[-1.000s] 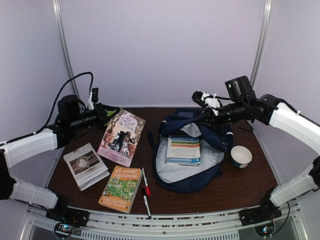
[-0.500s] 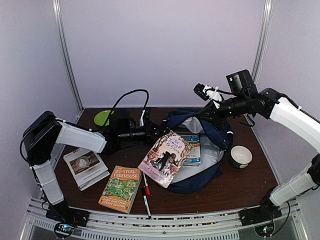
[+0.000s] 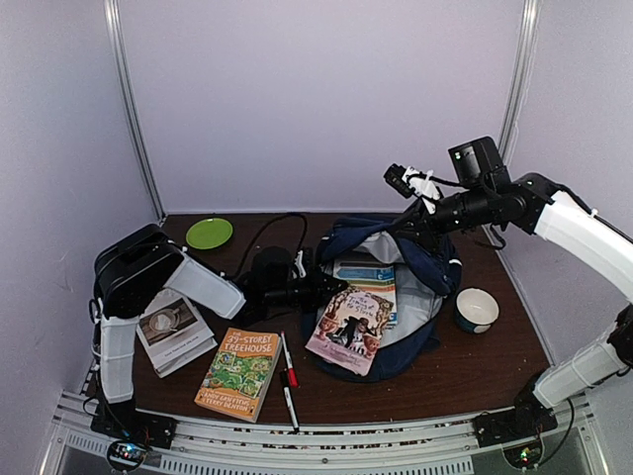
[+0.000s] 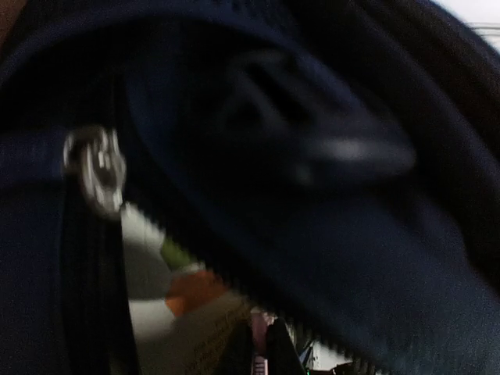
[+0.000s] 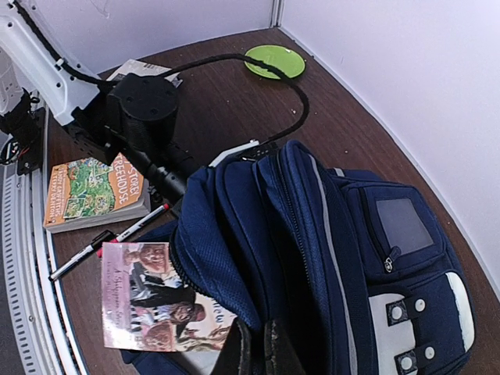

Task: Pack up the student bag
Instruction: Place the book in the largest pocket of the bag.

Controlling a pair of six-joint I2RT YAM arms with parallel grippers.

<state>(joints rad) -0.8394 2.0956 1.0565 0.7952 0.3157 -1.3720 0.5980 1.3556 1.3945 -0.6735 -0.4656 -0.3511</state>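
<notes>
Arms on either side of student bag point(image 3: 435, 272), navy with white stripes, lying open at centre-right of dark worktop point(image 3: 445, 381), pale lining showing. Right pincer point(image 3: 393, 237) closed tight on bag's upper rim, fabric held lifted; in right wrist view, fingers point(image 5: 242, 355) pinched together on navy cloth. Left pincer point(image 3: 331, 290) low at bag's left edge, gripping pink book's upper edge; left wrist view blurred and filled by dark fabric and metal zip pull point(image 4: 98, 168). Pink book face up, half inside bag's mouth, near end across front rim. Blue-and-white booklet point(image 3: 366, 275) inside, flat on lining. Left of bag: treehouse book point(image 3: 239, 371), two markers point(image 3: 288, 364), grey booklet point(image 3: 170, 332), green plate point(image 3: 210, 234). Right of bag: bowl point(image 3: 477, 309).
</notes>
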